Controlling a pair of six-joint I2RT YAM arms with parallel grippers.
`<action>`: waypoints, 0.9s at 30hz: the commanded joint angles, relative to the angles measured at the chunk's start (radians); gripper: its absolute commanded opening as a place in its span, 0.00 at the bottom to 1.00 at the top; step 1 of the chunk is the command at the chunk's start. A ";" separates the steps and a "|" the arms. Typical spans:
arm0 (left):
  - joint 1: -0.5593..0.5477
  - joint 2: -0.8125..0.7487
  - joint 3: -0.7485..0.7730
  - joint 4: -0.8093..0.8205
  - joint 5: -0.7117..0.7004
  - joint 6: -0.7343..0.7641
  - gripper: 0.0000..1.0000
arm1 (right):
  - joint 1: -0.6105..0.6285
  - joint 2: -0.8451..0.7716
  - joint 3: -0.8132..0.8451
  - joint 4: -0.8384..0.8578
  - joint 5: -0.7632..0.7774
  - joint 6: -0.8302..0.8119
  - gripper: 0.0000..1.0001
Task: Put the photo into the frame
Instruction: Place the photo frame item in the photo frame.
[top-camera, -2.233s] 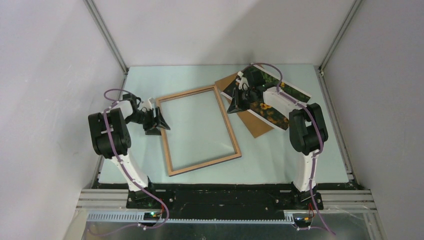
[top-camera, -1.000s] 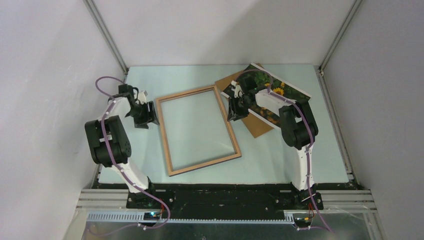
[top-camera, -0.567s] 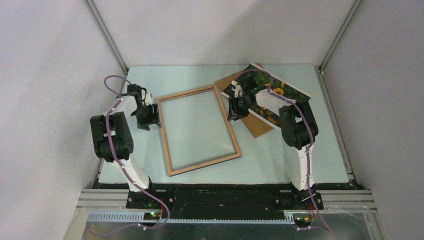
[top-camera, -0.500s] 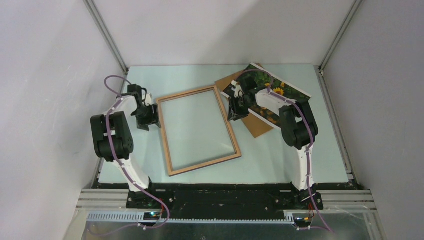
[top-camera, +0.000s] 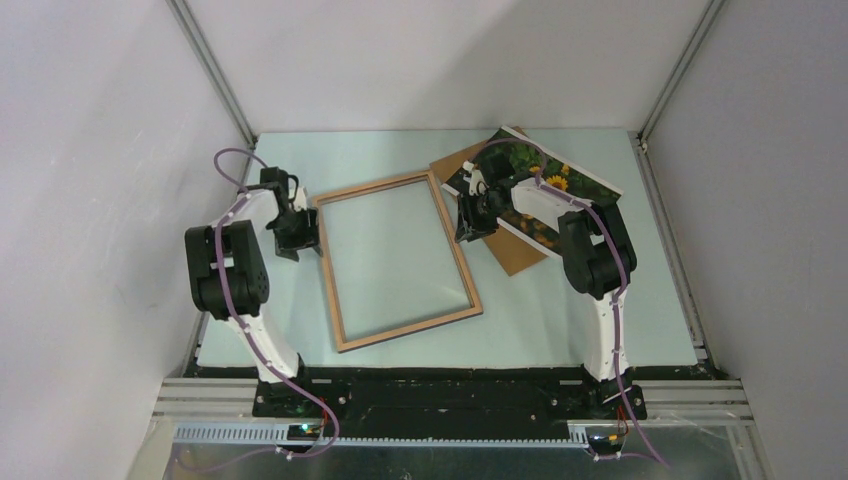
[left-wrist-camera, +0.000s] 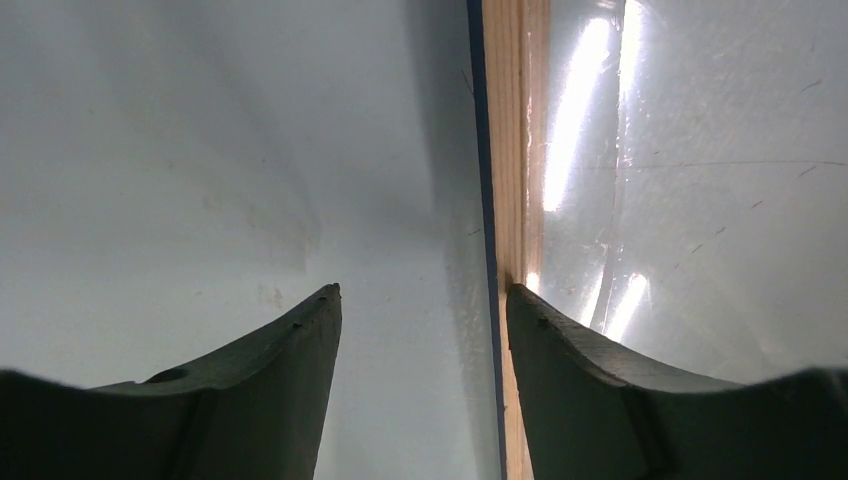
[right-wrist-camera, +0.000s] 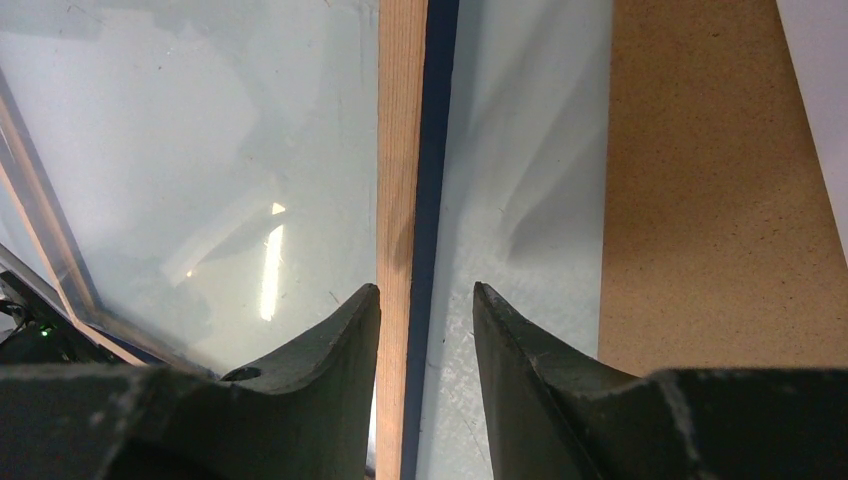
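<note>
The frame (top-camera: 410, 327) lies flat mid-table, light wood face up, clear pane inside. My left gripper (top-camera: 303, 240) stands open at its left rail (left-wrist-camera: 515, 150) near the far corner. One finger is over bare table, the other finger (left-wrist-camera: 600, 390) is over the rail and pane. My right gripper (top-camera: 468, 228) is open astride the right rail (right-wrist-camera: 400, 150). Its left finger touches the wood, and a strip of table shows before the other finger. The sunflower photo (top-camera: 560, 183) lies face up at the far right, partly hidden by the right arm.
A brown backing board (top-camera: 515, 255) lies under the photo, just right of the frame, and shows at the right of the right wrist view (right-wrist-camera: 700, 200). Grey enclosure walls and metal posts (top-camera: 215, 75) border the table on the left, back and right.
The left gripper has shifted slightly left and is still at the frame's left rail. The right gripper came down earlier and has stayed at the right rail for the last second.
</note>
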 joint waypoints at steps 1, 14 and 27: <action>-0.016 0.014 0.034 0.008 -0.025 -0.010 0.66 | -0.006 -0.013 0.001 0.015 -0.006 -0.004 0.44; -0.047 0.032 0.046 0.008 -0.019 -0.014 0.66 | -0.009 -0.013 -0.002 0.018 -0.011 0.001 0.43; -0.060 0.043 0.054 0.008 0.005 -0.017 0.66 | -0.010 -0.010 -0.004 0.021 -0.010 0.001 0.43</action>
